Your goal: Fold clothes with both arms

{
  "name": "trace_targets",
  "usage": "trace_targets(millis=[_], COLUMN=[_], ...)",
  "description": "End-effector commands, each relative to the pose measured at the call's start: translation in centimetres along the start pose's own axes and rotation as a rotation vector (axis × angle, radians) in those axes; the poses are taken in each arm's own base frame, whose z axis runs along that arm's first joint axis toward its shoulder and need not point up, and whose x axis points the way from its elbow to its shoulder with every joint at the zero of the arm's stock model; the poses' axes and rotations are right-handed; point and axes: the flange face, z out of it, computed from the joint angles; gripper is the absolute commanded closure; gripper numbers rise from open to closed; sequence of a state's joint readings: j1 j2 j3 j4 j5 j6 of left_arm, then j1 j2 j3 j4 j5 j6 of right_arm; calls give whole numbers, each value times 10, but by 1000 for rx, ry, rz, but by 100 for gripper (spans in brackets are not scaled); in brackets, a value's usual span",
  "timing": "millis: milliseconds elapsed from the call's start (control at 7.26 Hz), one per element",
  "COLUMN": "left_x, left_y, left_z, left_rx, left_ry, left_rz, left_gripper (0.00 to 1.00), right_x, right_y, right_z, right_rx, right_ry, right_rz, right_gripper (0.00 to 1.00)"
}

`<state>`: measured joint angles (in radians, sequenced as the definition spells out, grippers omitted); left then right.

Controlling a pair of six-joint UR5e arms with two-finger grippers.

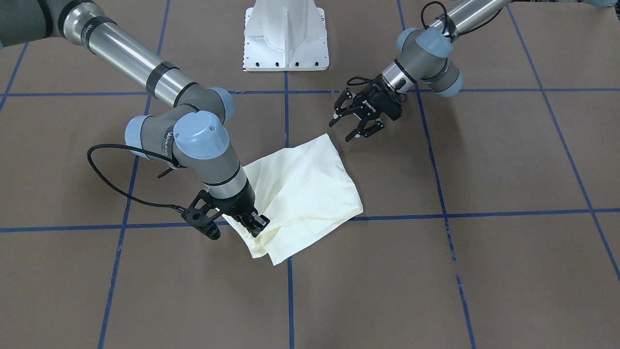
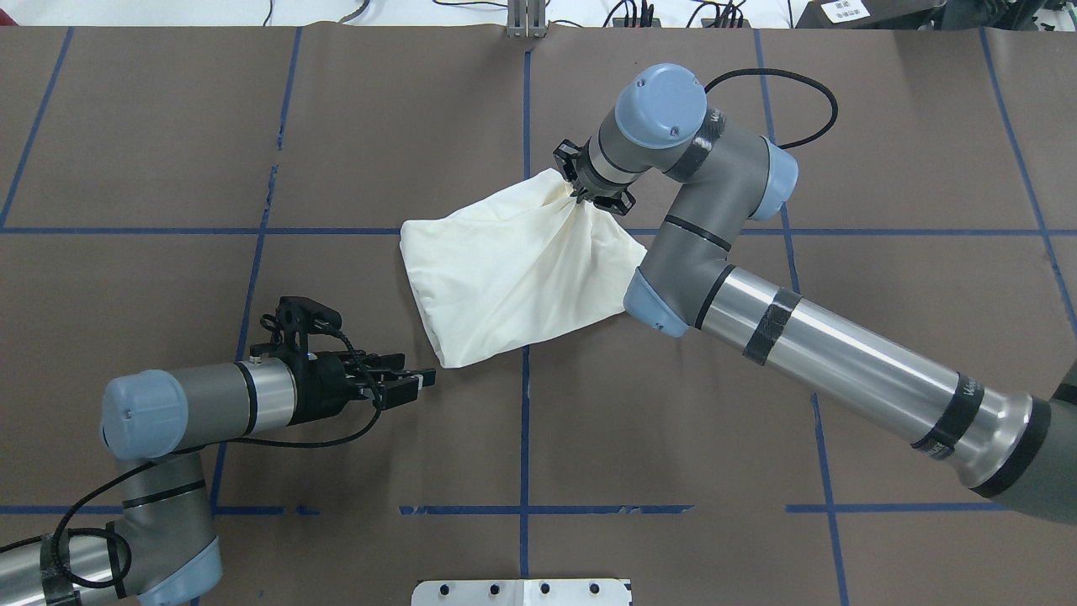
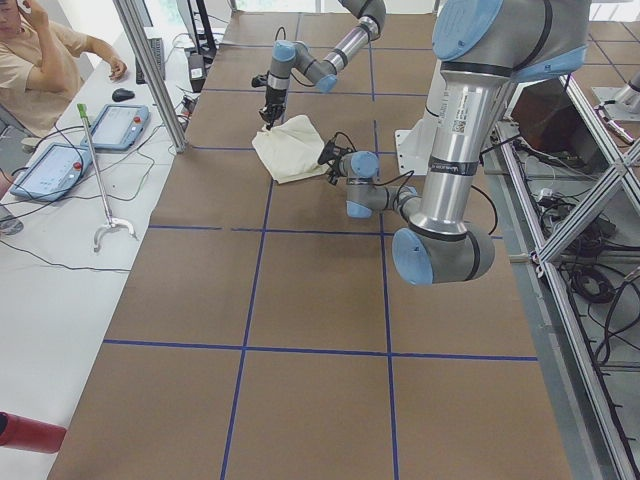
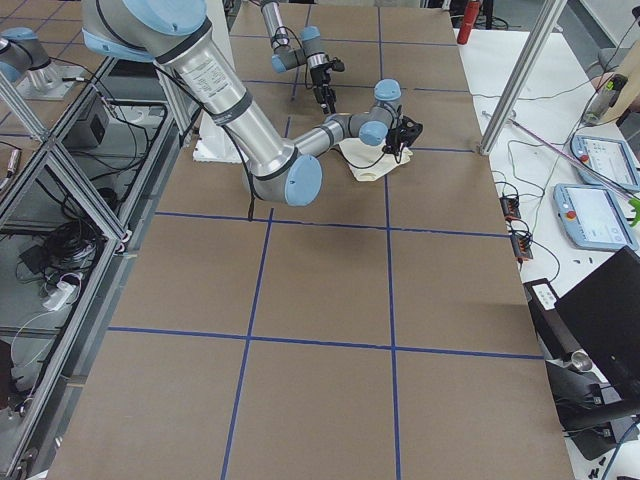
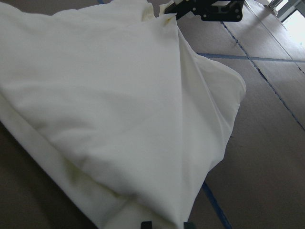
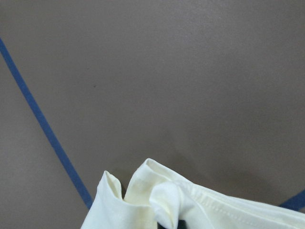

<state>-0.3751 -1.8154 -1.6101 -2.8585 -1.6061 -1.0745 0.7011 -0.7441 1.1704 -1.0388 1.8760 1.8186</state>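
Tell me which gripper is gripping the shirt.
The right gripper, shut on a bunched edge of the shirt; the left gripper is open, holding nothing.

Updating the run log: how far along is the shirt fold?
Done so far: the shirt is already folded into a compact packet, plain side out, no sleeves trailing. In hand: the right pincer is shut on its far corner, cloth bunched and lifted there. The left pincer hangs open by the near corner, gripping nothing. Left: probably one last fold, release, flatten.

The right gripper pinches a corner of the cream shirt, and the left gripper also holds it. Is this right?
No. The left gripper is open and holds nothing, near the cream shirt; only the right gripper pinches a corner. The exterior front-facing view shows it.
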Motion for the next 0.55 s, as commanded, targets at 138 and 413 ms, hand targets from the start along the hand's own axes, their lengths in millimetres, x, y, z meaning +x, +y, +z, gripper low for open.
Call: trace_targets(millis=[138, 413], left_x=[51, 45], left_y=[-63, -59], left_z=[4, 38], left_rx=[49, 28], left_ry=[-22, -52], left_rz=[-59, -61], left_gripper=[100, 100], right_x=[-1, 0], right_y=[2, 1], right_z=[-7, -6], right_rx=[-3, 0], right_ry=[-13, -11], right_rz=[-7, -3], right_gripper=[58, 66])
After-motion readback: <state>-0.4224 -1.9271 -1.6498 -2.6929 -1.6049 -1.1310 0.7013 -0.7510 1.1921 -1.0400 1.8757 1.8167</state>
